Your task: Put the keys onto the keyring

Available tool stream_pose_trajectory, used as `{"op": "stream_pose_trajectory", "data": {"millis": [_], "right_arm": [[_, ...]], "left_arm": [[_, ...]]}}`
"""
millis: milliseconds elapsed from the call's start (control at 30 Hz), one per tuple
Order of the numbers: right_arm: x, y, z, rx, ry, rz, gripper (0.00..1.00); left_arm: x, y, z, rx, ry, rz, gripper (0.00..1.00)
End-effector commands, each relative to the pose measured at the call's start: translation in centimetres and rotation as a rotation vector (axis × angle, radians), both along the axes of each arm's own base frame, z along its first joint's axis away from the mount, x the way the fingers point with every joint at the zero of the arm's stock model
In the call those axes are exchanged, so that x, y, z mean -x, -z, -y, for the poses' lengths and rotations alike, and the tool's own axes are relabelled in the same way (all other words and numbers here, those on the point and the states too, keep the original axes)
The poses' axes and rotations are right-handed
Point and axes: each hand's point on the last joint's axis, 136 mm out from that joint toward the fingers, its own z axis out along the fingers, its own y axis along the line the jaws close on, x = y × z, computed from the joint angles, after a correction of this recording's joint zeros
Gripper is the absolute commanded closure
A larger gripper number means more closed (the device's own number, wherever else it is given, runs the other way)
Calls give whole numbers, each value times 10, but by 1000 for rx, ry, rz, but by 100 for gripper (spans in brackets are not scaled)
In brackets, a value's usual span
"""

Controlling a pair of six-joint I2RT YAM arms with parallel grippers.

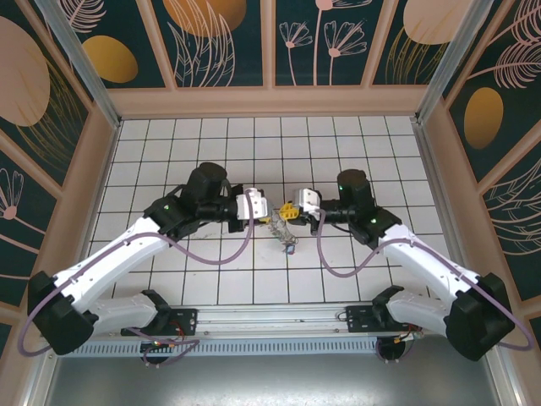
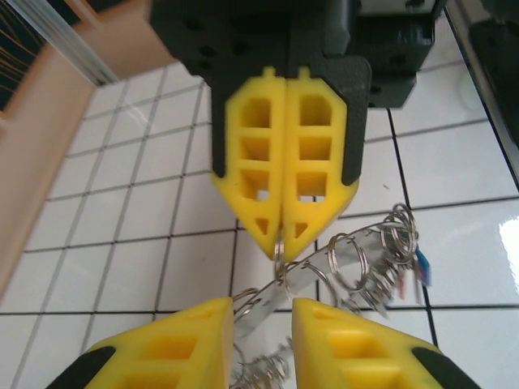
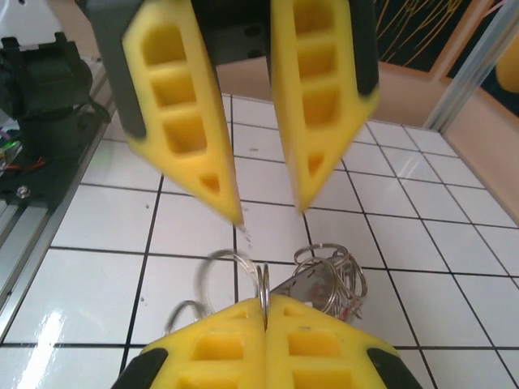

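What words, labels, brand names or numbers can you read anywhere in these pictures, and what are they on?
No text can be read.
The keyring shows no marking.
The blue key tag is too blurred to tell.
The tiled table and the patterned walls carry no writing.
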Motion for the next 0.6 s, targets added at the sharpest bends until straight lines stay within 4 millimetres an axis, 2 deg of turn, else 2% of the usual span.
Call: {"op": "stream_pose_trajectory", "data": {"millis": [0, 267, 567], "right_arm": [[7, -49, 2, -189, -13, 98, 100], [14, -60, 6, -262, -19, 105, 100], [11, -65, 6, -298, 13, 119, 100]], "left_arm": [[-5, -23, 9, 98, -13, 44, 74], [-3, -27, 18, 158, 11, 1, 77], [4, -30, 26, 192, 65, -48, 78]]}}
